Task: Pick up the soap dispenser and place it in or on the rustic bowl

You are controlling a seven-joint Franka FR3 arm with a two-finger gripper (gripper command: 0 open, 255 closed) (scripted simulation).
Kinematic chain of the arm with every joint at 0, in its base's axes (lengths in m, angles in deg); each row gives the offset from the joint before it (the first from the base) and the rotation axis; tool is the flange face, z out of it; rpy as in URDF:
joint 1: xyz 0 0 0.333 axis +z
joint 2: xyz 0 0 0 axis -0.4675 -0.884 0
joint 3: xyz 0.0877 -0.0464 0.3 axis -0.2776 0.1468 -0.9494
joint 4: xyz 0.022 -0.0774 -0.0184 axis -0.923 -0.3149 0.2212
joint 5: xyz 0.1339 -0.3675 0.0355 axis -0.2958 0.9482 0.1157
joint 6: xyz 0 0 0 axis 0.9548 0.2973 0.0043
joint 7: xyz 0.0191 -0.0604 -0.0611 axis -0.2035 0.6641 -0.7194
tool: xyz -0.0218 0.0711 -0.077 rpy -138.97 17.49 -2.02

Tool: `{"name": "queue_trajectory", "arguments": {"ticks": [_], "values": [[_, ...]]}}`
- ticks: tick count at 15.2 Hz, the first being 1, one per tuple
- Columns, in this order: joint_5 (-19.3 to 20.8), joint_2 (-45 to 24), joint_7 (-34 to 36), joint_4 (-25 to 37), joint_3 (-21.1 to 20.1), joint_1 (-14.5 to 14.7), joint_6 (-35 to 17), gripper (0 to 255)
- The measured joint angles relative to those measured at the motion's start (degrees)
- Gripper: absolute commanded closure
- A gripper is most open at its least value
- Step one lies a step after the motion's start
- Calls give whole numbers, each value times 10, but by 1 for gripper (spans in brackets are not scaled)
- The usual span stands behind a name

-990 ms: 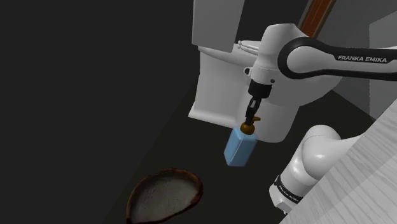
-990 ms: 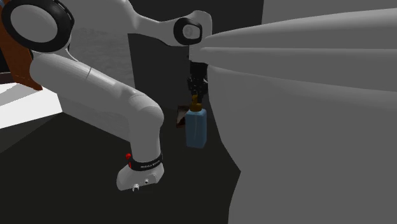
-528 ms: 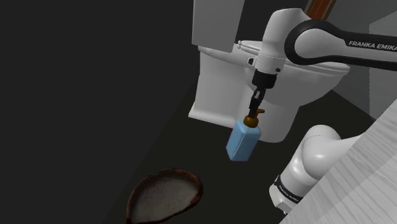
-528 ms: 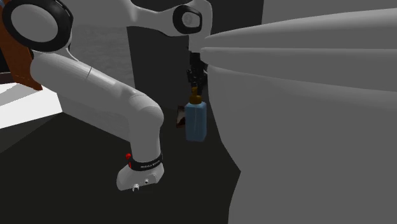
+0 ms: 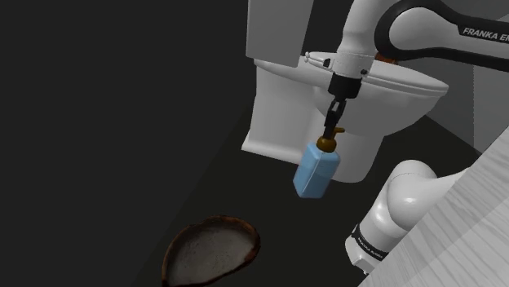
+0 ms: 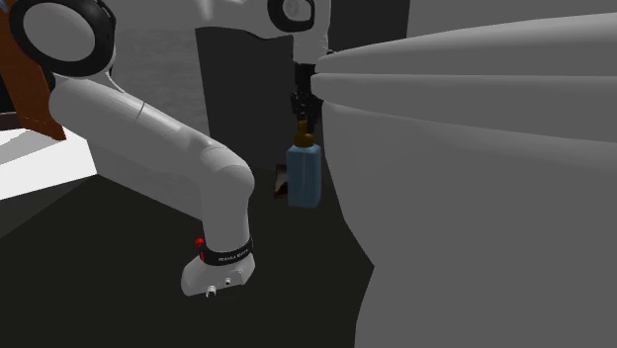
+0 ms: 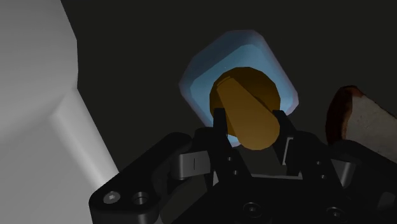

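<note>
Soap dispenser (image 5: pixel 315 173) hangs tilted, fingers (image 5: pixel 334 116) clasping brown pump (image 7: pixel 245 114); bowl (image 5: pixel 210 249) partly cut off.

The arm (image 5: pixel 359 37) has smooth, rounded white links and dark joints. One dark band (image 5: pixel 440 24) carries white lettering beginning "FRANKA". A black ring (image 6: pixel 227 254) near the base bears small white print, perhaps the same name, beside a red dot (image 6: pixel 199 242). The mostly black gripper (image 7: pixel 249 124) has round screws (image 7: pixel 112 198) set into its body.

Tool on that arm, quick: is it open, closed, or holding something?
The tool is closed, holding the blue soap dispenser by its brown pump top.
</note>
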Motion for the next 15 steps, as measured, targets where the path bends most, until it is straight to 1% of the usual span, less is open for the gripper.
{"name": "queue_trajectory", "arguments": {"ticks": [8,13,15], "values": [[1,-18,1,70,1,-1,53,255],[-30,-67,45,131,-41,9,62,255],[-47,-90,74,157,-67,14,62,255]]}}
